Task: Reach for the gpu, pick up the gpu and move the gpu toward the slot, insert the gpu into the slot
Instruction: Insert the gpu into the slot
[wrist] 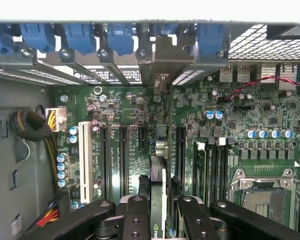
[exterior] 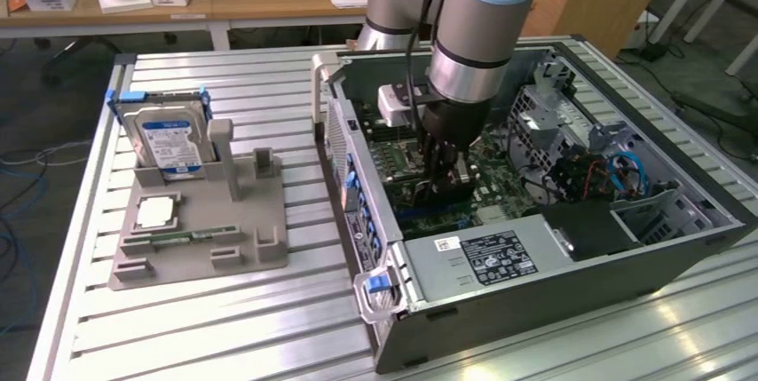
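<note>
My gripper [exterior: 441,181] reaches down into the open computer case [exterior: 663,221], just above the green motherboard [wrist: 240,120]. In the wrist view the gpu [wrist: 159,172] shows edge-on as a thin card, with its silver bracket [wrist: 160,57] against the rear panel of the case. The black fingers [wrist: 135,215] are shut on the gpu from both sides. The card stands upright among the long black slots [wrist: 180,155], in line with one of them. I cannot tell how deep it sits.
A white slot [wrist: 83,160] and a bundle of cables [wrist: 30,125] lie to one side of the card, the CPU socket [wrist: 262,192] to the other. Outside the case, a grey holder [exterior: 201,248] carries a blue-labelled hard drive [exterior: 166,137], a chip [exterior: 156,212] and a memory stick [exterior: 190,237].
</note>
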{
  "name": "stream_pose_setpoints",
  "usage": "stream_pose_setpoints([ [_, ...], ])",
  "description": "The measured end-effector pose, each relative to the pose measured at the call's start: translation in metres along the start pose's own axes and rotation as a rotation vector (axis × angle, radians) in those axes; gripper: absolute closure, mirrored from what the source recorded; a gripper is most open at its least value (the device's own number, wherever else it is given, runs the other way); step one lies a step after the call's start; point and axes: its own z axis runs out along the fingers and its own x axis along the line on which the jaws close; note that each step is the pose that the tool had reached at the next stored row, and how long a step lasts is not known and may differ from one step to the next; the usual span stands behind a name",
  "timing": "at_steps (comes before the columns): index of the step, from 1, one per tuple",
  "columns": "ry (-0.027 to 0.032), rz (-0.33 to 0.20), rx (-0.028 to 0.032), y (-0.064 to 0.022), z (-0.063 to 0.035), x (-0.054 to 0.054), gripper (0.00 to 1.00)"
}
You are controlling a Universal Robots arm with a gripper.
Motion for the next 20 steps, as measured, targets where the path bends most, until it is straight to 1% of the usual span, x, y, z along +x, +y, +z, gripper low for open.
stream_pose_setpoints([
  [7,-0.0001,-0.016,-0.0002,0.0,0.0004,-0.0004,0.74],
  [13,-0.0002,-0.018,-0.0001,0.0001,0.0037,-0.0003,0.74],
  [20,-0.0003,-0.019,-0.0001,0.0001,0.0053,-0.0003,0.74],
])
